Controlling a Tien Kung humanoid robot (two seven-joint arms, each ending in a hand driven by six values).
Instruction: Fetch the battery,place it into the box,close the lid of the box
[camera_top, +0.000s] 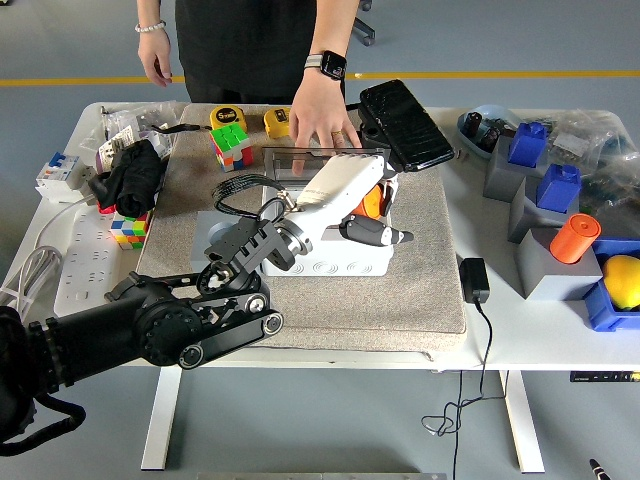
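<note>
We see the left arm coming in from the lower left, its left hand (358, 212) sitting over the grey box (330, 262) at frame centre. The fingers are curled around the orange battery (371, 200) — only a sliver of orange shows at the hand's right edge, above the box's right half. We can't tell whether the battery touches the box floor; the hand covers that.

The box lid (300, 160) stands open, tilted back toward the top of the frame. A person's hand (322, 112) rests on the lid's upper edge, fingers spread, smartwatch (331, 66) on the wrist. The person's other hand (154, 55) hangs at upper left, off the table.

The box sits on a beige mat (420, 290) on the white table (520, 340). Just right of the lid — a black case (405, 124). Upper left of the box, a Rubik's cube (230, 144). A second orange cylinder (573, 237) stands on a grey block at far right, well apart.
</note>
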